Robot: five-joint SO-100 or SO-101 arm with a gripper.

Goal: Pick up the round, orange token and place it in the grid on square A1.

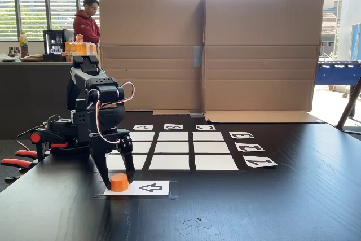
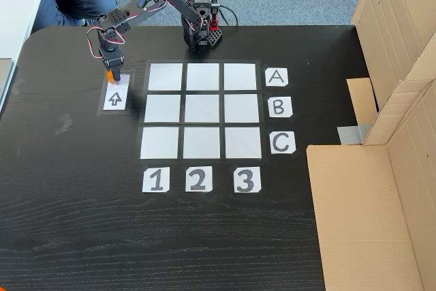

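One token (image 1: 119,182) sits on the arrow card (image 1: 148,188) near the table's arm-side edge, beside the grid (image 2: 201,111). My gripper (image 1: 120,184) straddles it, fingers closed on it. Risk: uneven grip squirts the faceted puck sideways, missing square A1 (image 2: 165,77).

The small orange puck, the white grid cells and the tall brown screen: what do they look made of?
The small orange puck: probably plastic, uniform matte colour. The white grid cells: likely paper or card, flat and matte on the black wood-grain table. The tall brown screen: corrugated cardboard, folded with visible creases.
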